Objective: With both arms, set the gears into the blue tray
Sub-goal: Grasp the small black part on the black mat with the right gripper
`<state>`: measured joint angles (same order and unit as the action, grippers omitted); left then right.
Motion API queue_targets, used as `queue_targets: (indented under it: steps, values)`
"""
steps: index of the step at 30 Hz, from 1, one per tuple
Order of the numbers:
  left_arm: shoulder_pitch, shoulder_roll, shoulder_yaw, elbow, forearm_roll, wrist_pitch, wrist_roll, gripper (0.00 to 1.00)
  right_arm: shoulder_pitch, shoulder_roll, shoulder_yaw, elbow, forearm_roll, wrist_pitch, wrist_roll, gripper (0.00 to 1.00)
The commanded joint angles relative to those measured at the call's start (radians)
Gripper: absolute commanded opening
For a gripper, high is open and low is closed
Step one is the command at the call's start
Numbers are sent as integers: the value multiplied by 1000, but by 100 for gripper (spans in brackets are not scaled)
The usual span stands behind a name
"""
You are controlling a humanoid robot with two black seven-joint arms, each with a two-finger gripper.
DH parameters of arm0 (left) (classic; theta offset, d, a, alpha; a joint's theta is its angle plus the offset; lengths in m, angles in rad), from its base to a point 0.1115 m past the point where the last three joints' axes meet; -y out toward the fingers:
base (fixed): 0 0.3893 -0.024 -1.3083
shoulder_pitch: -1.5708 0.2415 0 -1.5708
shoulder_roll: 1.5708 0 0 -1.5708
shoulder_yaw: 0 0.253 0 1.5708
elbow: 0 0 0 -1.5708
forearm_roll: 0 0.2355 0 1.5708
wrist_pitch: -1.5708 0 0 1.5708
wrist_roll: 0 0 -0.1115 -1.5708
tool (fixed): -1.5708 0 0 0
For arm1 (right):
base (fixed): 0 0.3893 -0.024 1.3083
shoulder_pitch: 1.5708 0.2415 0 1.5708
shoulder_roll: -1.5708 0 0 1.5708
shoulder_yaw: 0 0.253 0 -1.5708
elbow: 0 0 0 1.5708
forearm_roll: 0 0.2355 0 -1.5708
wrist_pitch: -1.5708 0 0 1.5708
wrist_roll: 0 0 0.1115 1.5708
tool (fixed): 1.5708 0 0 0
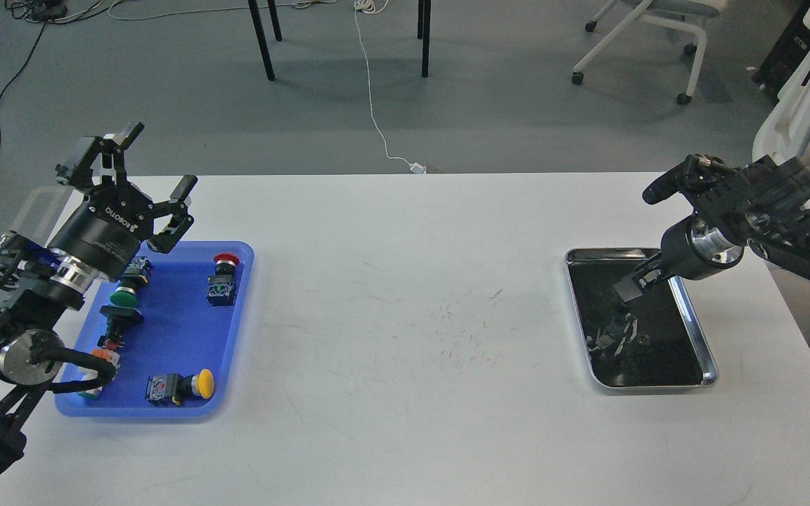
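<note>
The blue tray (173,330) lies at the table's left and holds only coloured push-button switches. My left gripper (159,158) hovers open over the tray's back left corner with nothing between its fingers. One gear (643,339), a tiny black disc, lies on the black liner of the silver tray (695,318) at the right. My right gripper (631,287) points down into that tray, its dark fingertips just above the liner. Its fingers cannot be told apart. Another gear may lie under the fingertips, but reflections on the liner hide it.
Red (224,277), green (124,296) and yellow (181,386) push-button switches sit in the blue tray. The white table (405,316) shows scuff marks between the two trays. Chairs and cables stand on the floor beyond the far edge.
</note>
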<state>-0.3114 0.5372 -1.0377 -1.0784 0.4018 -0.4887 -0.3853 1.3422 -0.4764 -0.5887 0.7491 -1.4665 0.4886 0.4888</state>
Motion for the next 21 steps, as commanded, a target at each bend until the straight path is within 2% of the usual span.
queue_targets:
  steps: [1,21]
  values:
    - [0,0,-4,0,-1,0,0,98,-18,4,0,-17,0,0,0,58]
    - [11,-2,-5,0,-6,0,0,98,-97,42,1,-79,18,-45,0,56]
